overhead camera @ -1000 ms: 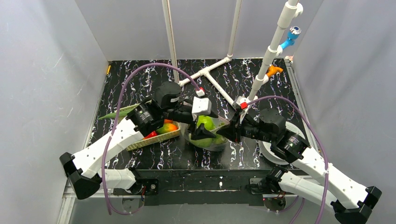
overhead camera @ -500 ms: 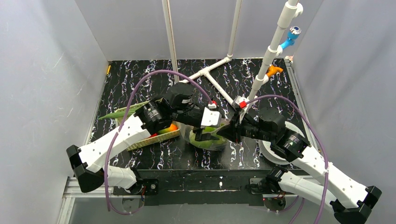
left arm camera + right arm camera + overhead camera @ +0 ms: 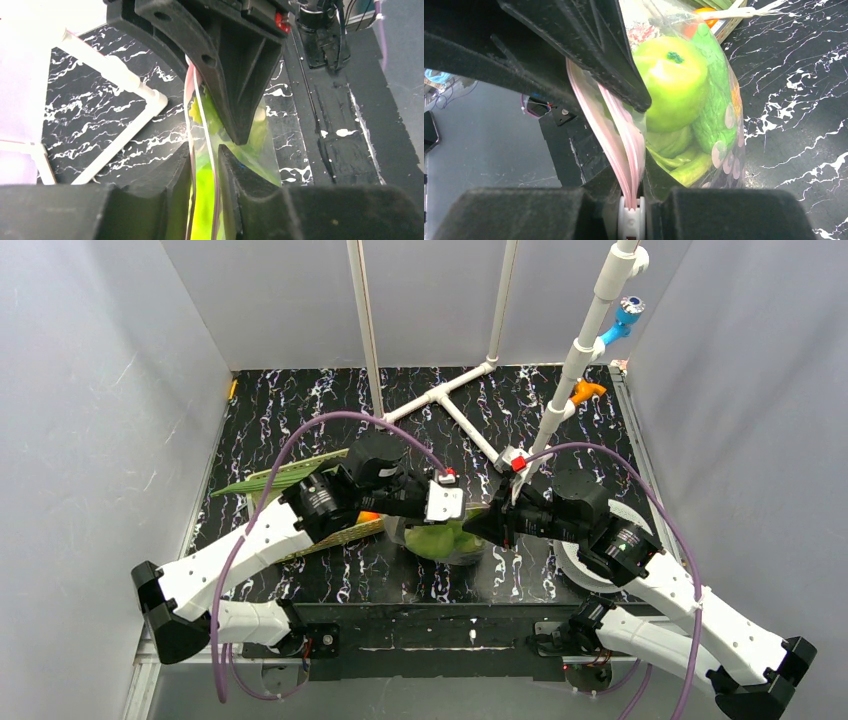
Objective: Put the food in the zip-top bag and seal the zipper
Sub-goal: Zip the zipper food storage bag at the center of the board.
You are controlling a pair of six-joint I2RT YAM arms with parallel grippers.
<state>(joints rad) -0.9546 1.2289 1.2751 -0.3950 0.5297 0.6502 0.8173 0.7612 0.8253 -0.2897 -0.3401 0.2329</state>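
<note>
The clear zip-top bag (image 3: 447,541) stands mid-table between both grippers, filled with green food. A green apple (image 3: 669,85) and other green pieces show through its wall. My right gripper (image 3: 630,162) is shut on the pink zipper (image 3: 624,145) at one end, next to a white slider (image 3: 630,222). My left gripper (image 3: 205,147) has its jaws narrowed onto the bag's mouth. Each finger touches one zipper strip (image 3: 190,150), and a thin green gap still shows between the strips. In the top view the left gripper (image 3: 432,523) and the right gripper (image 3: 478,525) nearly meet over the bag.
The woven tan basket (image 3: 340,536) sits left of the bag under the left arm, with an orange piece (image 3: 368,516) in it. A white PVC pipe frame (image 3: 450,400) stands behind. A white round object (image 3: 577,567) lies under the right arm.
The left gripper reached over the bag toward the right gripper, drew slightly back, and its jaws narrowed from wide open onto the bag's mouth. The right gripper held still on the zipper.
</note>
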